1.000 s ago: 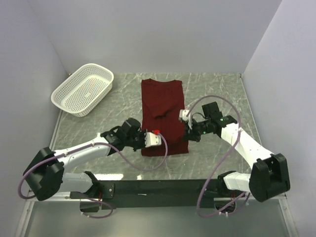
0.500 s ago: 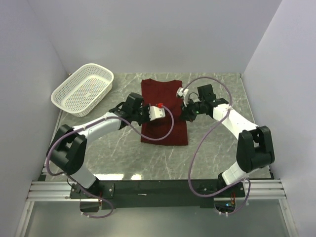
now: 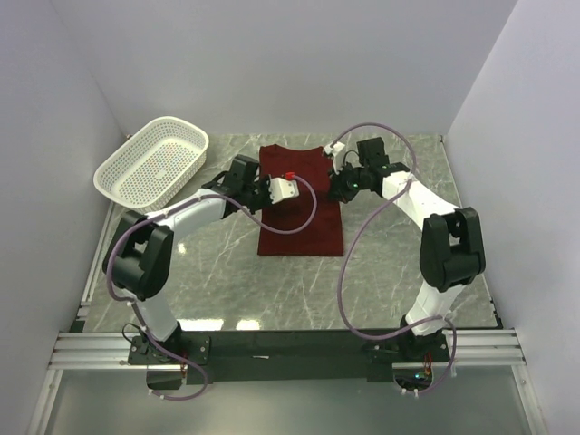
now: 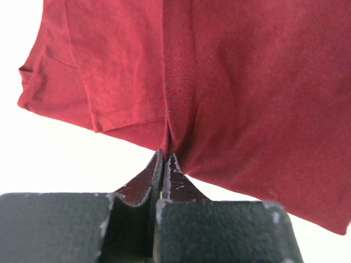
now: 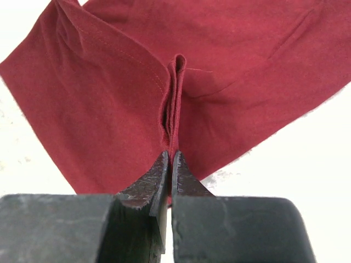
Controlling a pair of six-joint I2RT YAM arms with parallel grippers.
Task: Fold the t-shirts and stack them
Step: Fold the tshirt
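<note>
A dark red t-shirt [image 3: 302, 227] lies in the middle of the marble table, its near part lifted and doubled back toward the far end. My left gripper [image 3: 265, 192] is at the shirt's left edge, and the left wrist view shows it [image 4: 166, 156] shut on a pinched fold of the red cloth [image 4: 247, 82]. At the shirt's right edge my right gripper [image 3: 333, 188] is shut on a bunched fold too [image 5: 171, 156], with the cloth [image 5: 109, 109] hanging beyond it. A sleeve hem shows in the left wrist view.
A white perforated basket [image 3: 152, 163] stands at the far left of the table [image 3: 399, 263]. Walls close in the back and both sides. Purple cables loop from both arms over the shirt and the table.
Both grippers have carried the shirt's near edge away from the bases toward the far end. The shirt's visible length on the table has shortened.
</note>
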